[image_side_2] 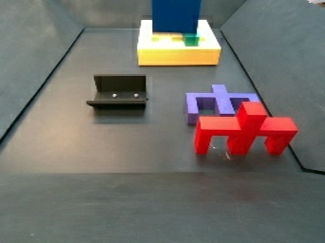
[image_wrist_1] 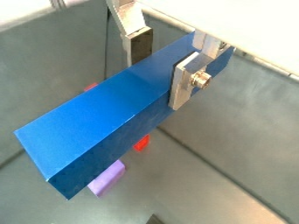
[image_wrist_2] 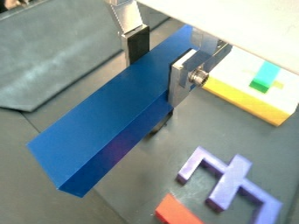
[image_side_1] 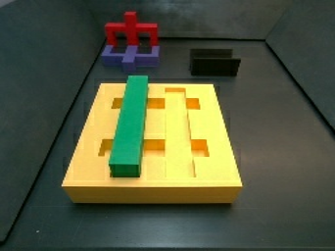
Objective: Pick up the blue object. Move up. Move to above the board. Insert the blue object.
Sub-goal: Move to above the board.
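One blue bar (image_wrist_1: 100,122) is up in the air, squeezed between the two silver fingers (image_wrist_1: 187,80) of the gripper (image_wrist_2: 158,57), which is closed on it. In a side view the bar (image_side_2: 178,16) hangs over the yellow board (image_side_2: 176,49). A green bar (image_side_1: 131,123) lies in one groove of the board (image_side_1: 157,186). The purple base (image_side_2: 219,102) with the red piece (image_side_2: 244,131) is well apart, on the floor.

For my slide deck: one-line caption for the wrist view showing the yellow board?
Pincer shut on the blue object, carried above the floor near the board.
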Available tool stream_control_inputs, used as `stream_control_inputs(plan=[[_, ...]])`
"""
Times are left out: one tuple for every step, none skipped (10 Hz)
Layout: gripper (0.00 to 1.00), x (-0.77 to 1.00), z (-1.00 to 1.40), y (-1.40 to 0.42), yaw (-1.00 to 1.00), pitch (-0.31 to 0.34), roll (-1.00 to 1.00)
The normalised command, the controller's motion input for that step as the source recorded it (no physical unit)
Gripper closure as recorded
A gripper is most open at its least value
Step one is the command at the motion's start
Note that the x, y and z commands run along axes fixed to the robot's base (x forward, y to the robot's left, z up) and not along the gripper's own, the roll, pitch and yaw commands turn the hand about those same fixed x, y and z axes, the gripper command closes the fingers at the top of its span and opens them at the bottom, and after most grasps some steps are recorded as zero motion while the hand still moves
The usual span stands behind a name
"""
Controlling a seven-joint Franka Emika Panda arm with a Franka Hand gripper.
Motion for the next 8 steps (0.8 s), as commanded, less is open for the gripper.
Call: stream_control_inputs(plan=[[1.00, 0.04, 0.29, 0.01, 0.00, 0.076, 0.01], [1.00, -0.11, 0.16, -1.40, 0.16, 0.293, 0.05], [1.00, -0.12, 0.15, -1.40, 0.14, 0.255, 0.09], [1.00, -0.12, 0.16, -1.40, 0.11, 0.183, 0.10], [1.00, -0.12, 0.15, -1.40, 0.05, 0.064, 0.04], [1.00, -0.13, 0.16, -1.40, 0.04, 0.028, 0.02], [1.00, -0.13, 0.16, -1.40, 0.02, 0.021, 0.02], [1.00, -0.13, 0.16, -1.40, 0.01, 0.024, 0.01]])
